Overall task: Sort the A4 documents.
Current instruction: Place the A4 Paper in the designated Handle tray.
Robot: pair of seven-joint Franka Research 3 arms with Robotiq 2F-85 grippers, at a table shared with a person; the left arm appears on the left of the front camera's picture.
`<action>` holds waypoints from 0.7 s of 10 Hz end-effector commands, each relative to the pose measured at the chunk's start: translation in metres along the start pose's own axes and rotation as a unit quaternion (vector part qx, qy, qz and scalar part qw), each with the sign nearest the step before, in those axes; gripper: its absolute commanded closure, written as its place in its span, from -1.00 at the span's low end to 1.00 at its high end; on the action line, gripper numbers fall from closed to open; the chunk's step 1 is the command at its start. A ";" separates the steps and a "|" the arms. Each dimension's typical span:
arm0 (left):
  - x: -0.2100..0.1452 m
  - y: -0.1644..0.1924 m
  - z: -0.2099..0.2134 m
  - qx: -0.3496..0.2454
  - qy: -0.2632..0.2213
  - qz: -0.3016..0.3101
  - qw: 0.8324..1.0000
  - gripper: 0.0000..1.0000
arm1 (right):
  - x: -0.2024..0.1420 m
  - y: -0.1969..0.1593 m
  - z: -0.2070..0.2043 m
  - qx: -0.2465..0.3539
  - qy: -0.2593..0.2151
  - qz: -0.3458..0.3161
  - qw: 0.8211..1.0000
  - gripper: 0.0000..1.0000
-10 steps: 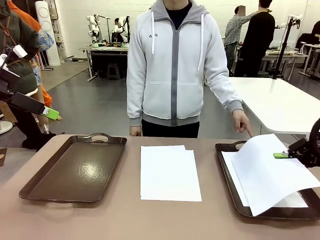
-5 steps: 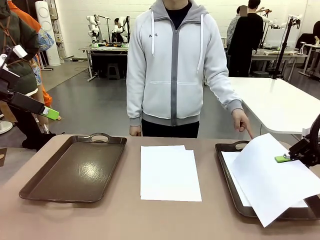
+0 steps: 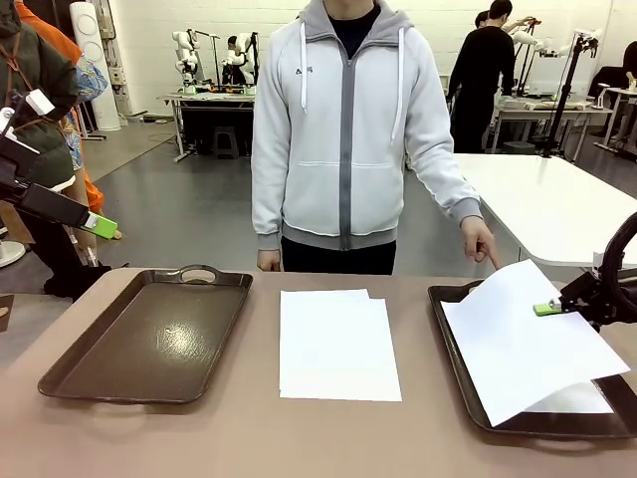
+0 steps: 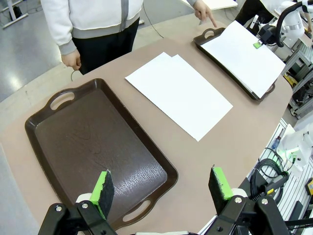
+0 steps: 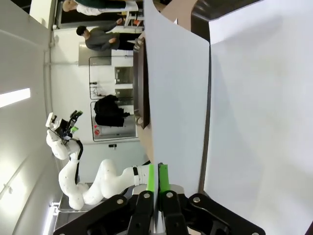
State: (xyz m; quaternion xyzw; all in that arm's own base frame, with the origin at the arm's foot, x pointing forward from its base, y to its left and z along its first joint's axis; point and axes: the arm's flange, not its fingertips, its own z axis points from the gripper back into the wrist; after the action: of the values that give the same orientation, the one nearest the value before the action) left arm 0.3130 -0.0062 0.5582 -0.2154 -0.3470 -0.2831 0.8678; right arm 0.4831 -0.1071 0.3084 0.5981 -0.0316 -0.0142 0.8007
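Sheet (image 3: 528, 339) in right hand (image 3: 545, 309), over another sheet (image 3: 582, 400) inside right tray (image 3: 567, 428).

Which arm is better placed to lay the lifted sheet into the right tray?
Right: its jaws pinch that sheet above the right tray; the left jaws stand open near the left tray.

We see plain white middle sheets (image 3: 338, 344) and a plain white right sheet (image 3: 528, 344). The left tray (image 3: 149, 339) and right tray (image 3: 438, 296) are glossy dark brown; the table (image 3: 249, 438) is dull tan. The left gripper (image 4: 161, 183) and right gripper (image 3: 545, 310) carry bright green pads on black fingers.
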 end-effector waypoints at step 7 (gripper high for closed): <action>0.000 0.001 0.000 -0.006 -0.002 -0.003 1.000 -1.00 | 0.011 0.001 -0.005 -0.127 -0.003 0.001 0.992 0.98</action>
State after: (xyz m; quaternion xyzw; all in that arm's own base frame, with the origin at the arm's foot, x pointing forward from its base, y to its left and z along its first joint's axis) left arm 0.3130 -0.0062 0.5581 -0.2154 -0.3469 -0.2831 0.8678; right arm 0.4944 -0.1051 0.2997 0.5157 -0.0384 -0.0099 0.8558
